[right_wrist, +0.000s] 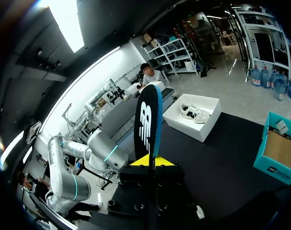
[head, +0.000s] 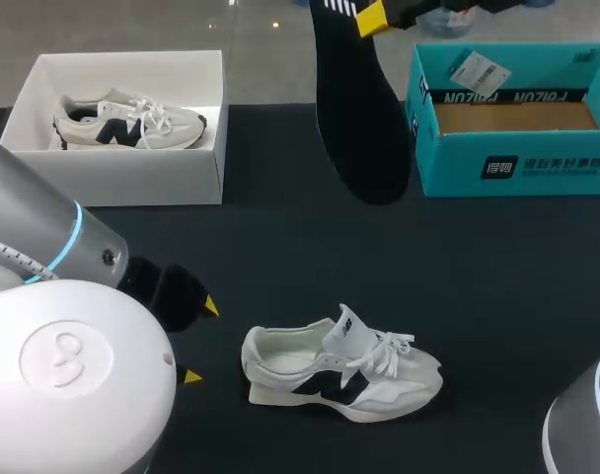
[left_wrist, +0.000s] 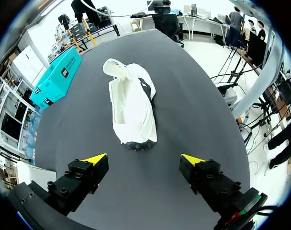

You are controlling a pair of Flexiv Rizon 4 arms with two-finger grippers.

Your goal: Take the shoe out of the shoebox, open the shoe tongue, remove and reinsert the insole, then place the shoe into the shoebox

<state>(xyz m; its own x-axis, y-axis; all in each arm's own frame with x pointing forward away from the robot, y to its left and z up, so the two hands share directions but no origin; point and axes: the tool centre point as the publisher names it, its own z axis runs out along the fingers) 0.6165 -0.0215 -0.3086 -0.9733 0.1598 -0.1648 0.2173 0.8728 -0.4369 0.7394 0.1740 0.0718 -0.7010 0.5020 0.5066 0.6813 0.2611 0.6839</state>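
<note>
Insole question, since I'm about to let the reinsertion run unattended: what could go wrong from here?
1. The right jaws pinch the insole partway along one side edge only, high above the table. Hanging long, it may swing or buckle and miss the shoe's opening.
2. The shoe lies loose on the table, with the left jaws open and clear of it, so a push from the insole could slide it.

Shoe [head: 341, 367] in front; box [head: 122, 188] back-left, shoebox [head: 537, 168] back-right, insole [head: 359, 109] seemingly between.
</note>
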